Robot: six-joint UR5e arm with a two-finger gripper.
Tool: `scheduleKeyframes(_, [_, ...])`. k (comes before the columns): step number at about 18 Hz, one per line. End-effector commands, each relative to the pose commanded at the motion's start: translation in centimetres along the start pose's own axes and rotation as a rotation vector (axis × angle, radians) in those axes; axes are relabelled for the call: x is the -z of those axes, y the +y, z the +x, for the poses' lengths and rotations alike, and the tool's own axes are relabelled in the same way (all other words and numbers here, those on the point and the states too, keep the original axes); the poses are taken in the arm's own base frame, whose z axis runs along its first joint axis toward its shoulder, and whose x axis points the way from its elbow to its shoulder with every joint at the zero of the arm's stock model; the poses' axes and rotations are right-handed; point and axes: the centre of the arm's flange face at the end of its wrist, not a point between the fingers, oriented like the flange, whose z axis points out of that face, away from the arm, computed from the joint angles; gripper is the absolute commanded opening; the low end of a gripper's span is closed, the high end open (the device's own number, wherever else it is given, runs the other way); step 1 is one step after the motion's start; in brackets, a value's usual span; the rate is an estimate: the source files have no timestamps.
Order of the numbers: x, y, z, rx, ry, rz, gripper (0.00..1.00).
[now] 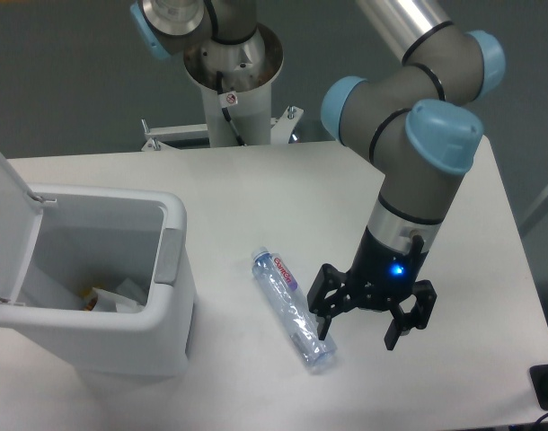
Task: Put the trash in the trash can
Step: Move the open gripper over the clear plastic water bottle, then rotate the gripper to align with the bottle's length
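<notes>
A crushed clear plastic bottle point(292, 310) with a red-and-blue label lies on the white table point(346, 206), cap end toward the back. My gripper point(357, 336) hangs open just to the right of the bottle's lower end, with nothing between its fingers. The white trash can point(171, 310) stands at the left with its lid point(4, 197) swung up. Inside it I see a crumpled white wrapper point(121, 294) and some other scraps at the bottom.
The arm's base column point(234, 90) rises behind the table's far edge. The table's right edge runs close to the gripper's right side. A dark object point(545, 388) sits at the lower right corner of the view.
</notes>
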Motion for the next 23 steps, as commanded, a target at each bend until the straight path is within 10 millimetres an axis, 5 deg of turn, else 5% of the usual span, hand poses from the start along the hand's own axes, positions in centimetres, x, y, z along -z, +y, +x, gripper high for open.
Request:
scheduleKeyframes(13, [-11.8,1.8,4.1,0.046,-0.092,-0.304,1.0])
scheduleKeyframes(23, [-16.5,2.0,5.4,0.095,-0.212,-0.391,1.0])
